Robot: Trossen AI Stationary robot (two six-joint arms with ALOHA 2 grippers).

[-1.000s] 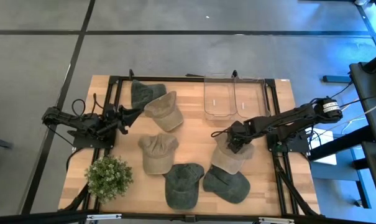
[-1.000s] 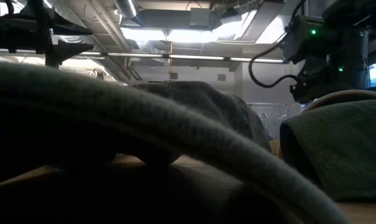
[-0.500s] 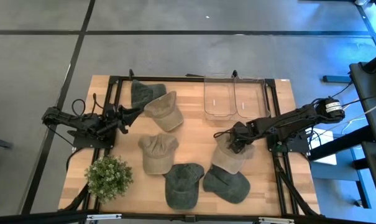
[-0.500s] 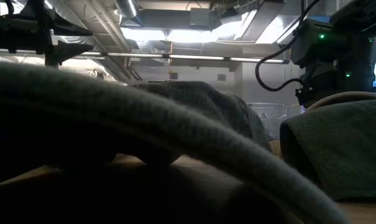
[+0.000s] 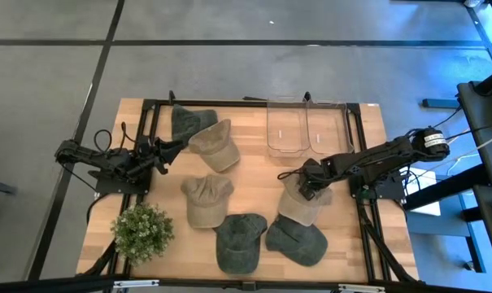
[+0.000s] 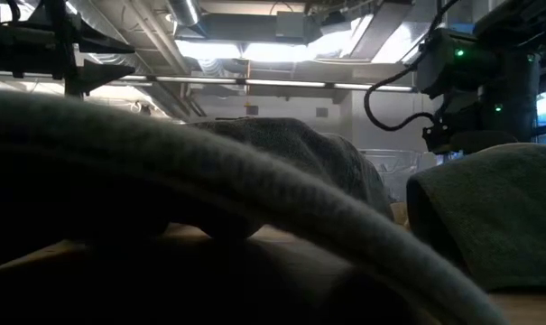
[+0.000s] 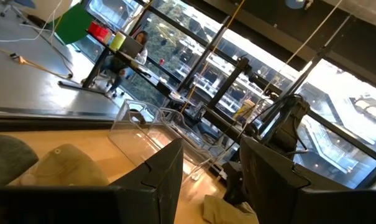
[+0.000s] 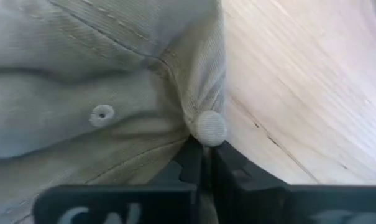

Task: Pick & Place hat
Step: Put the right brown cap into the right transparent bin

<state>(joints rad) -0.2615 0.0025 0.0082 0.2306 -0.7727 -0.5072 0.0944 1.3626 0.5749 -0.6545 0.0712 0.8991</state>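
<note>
Right wrist view: right pincer [image 8: 203, 163] pinches tan hat [image 8: 82, 93] crown (button at fingertips); brim direction unclear.

Potted plant [image 5: 142, 231], seemingly clear bins [image 5: 305, 127].

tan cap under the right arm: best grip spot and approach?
Pinch the fabric fold at the crown of the tan cap, by its top button, coming down from above. The soft crown bunches into a ridge thin enough for the fingers, while the brim lies flat on the wooden table. The right end effector is already shut on that fold. The left end effector waits at the table's left edge.
</note>
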